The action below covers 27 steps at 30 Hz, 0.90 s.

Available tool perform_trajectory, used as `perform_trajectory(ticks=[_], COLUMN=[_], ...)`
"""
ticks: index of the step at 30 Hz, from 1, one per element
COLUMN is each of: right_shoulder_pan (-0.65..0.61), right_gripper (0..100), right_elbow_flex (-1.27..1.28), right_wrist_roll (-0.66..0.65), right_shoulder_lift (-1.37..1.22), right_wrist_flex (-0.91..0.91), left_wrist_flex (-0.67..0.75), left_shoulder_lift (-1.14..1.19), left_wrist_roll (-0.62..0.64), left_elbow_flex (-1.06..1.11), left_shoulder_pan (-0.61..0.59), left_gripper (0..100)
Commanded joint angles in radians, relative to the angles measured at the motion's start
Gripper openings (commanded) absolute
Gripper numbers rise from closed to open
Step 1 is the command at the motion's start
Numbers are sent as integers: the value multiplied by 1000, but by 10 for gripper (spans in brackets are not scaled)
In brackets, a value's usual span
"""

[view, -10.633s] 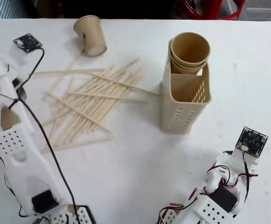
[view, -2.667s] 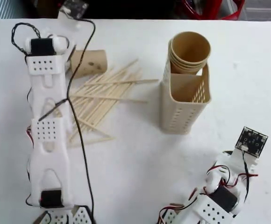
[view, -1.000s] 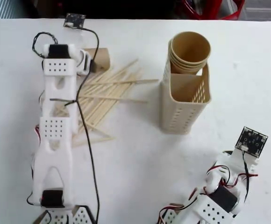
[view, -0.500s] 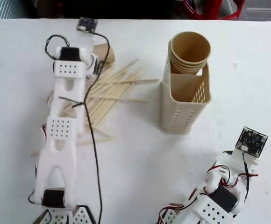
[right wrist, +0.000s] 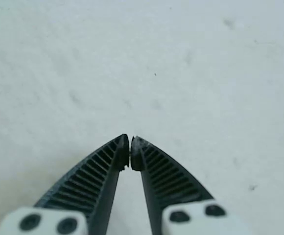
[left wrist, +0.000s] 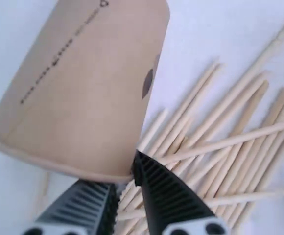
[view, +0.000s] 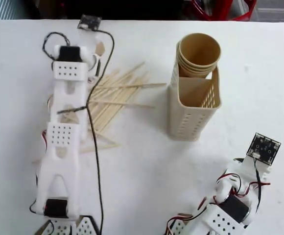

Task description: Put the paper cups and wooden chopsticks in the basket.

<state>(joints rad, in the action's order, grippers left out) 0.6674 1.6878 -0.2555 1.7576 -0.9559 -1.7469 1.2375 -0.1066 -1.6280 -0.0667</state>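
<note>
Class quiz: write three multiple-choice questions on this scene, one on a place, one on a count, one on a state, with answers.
1. The stack of cups stands: A on the chopsticks; B in the basket; C beside the right arm.
2. The basket's compartments number: A one; B two; C four.
3. The fingers of the left gripper are: A spread over bare table; B shut on a chopstick; C shut on a paper cup's rim.
Answers: 1 B, the stack rises from its far compartment. 2 B, one divider splits it. 3 C, the rim sits between them.
</note>
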Motion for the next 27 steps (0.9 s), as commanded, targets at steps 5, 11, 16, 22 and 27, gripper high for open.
perform_trajectory(ticks=[5, 11, 16, 22, 27], right_shoulder_pan=[7, 7, 7, 7, 7], right_gripper=[21, 21, 21, 21, 21], right_elbow_flex=[6, 6, 6, 6, 6], right_wrist_roll=[-12, -12, -12, -12, -12], right_shoulder_lift=[-7, -7, -7, -7, -7], right_wrist_flex=[10, 10, 10, 10, 10], left_wrist_flex=[-43, -44, -37, 5, 5], left_shoulder_lift=[-503, -785, -951, -1033, -1010], left_wrist_roll=[-117, -212, -269, -325, -328], left_elbow_flex=[-38, -17, 342, 612, 614], left_shoulder_pan=[82, 328, 544, 662, 659], left_gripper=[22, 22, 22, 22, 22])
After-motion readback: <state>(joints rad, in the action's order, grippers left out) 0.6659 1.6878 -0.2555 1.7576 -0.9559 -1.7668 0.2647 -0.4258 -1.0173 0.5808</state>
